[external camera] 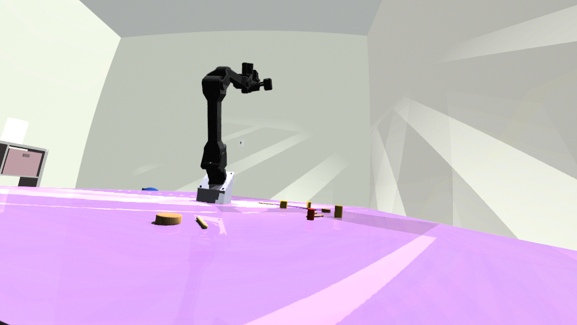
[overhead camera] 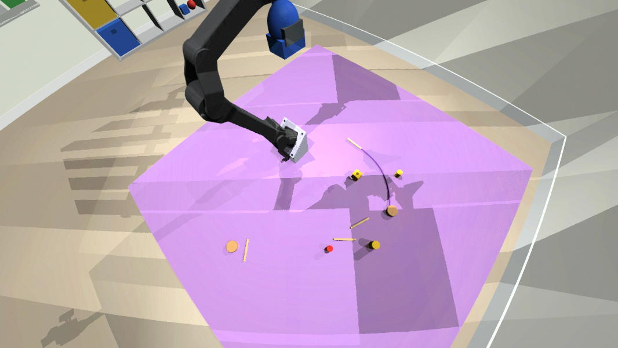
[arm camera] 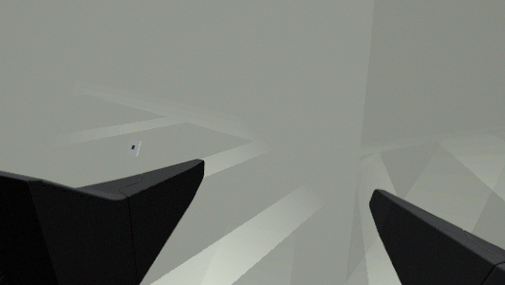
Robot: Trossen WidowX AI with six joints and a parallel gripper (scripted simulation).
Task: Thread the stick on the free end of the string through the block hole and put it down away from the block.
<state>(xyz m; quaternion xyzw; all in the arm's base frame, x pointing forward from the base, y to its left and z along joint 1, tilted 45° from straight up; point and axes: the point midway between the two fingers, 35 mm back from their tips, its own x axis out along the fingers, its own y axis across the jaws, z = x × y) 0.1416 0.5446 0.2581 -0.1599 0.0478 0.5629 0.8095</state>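
While the string-end stick lies outside the block, the fingers stand wide, holding nothing.

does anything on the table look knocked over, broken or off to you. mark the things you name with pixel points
Nothing stands out. The block [overhead camera: 356, 174] [external camera: 283, 204] sits on the table, the purple string [overhead camera: 382, 169] curves smoothly from the stick [overhead camera: 354, 143] to the wooden button [overhead camera: 392, 210] [external camera: 326, 210], and the red cylinder [overhead camera: 329, 248] [external camera: 310, 214] stands upright.
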